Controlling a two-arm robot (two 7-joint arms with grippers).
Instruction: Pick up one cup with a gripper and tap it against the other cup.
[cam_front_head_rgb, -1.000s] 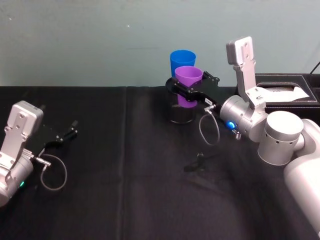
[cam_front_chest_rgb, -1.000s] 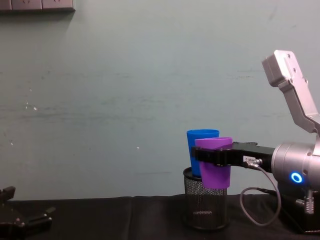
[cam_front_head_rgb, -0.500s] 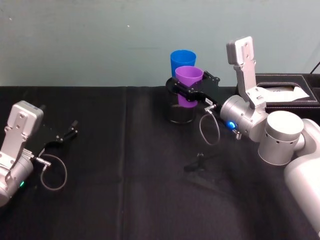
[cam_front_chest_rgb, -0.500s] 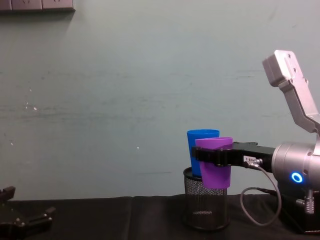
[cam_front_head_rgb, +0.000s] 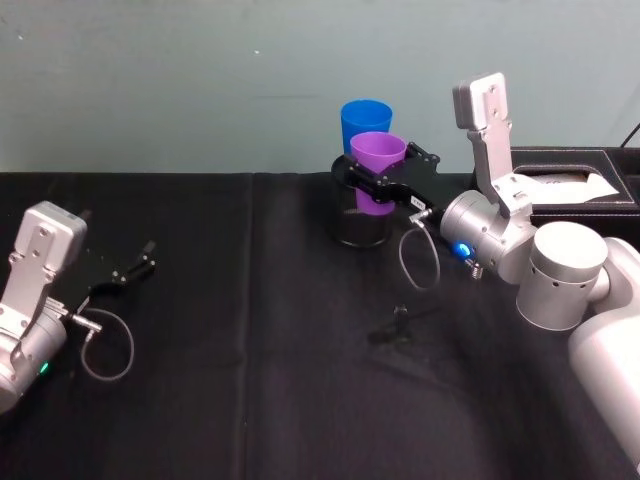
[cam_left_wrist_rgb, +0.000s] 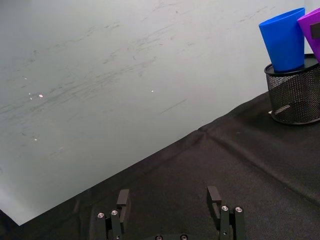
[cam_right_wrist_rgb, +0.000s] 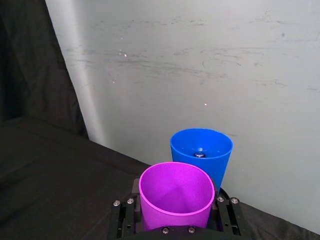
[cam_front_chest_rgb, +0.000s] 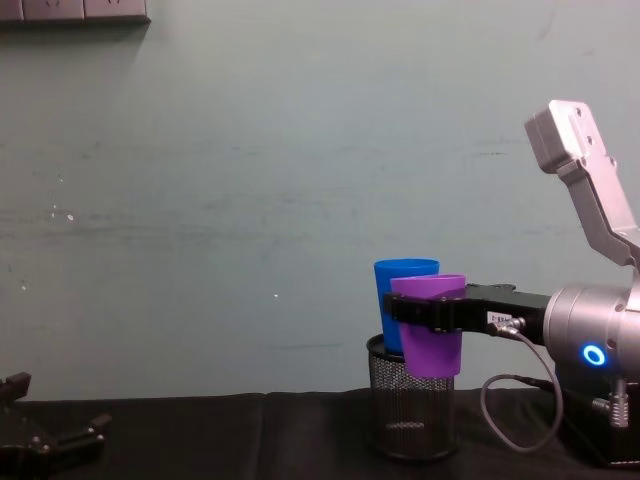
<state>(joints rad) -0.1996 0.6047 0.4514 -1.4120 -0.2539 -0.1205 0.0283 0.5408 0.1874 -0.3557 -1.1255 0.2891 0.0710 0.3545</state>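
Since the blue cup (cam_front_head_rgb: 364, 118) sits raised on the mesh holder (cam_front_head_rgb: 358, 225), the right gripper (cam_front_head_rgb: 378, 168), clenched around the purple cup (cam_front_head_rgb: 377, 158), holds it up just beside it for the tap; the left gripper (cam_front_head_rgb: 135, 270) rests spread open, far left.

Right gripper (cam_front_chest_rgb: 425, 312) is holding the purple cup (cam_front_chest_rgb: 431, 345) in front of the blue cup (cam_front_chest_rgb: 392, 295), right of centre in the lower half of the frame.
Reaching in from the right edge, its black fingers are clamping the purple cup upright just under the rim, the cup's base hanging at the rim of the black mesh pen holder (cam_front_chest_rgb: 410, 425). The blue cup is standing on that holder, partly overlapped; contact between the cups cannot be told. The left gripper (cam_front_chest_rgb: 58, 404) is lying in the bottom left corner, fingers spread, over the black table (cam_front_chest_rgb: 250, 440).
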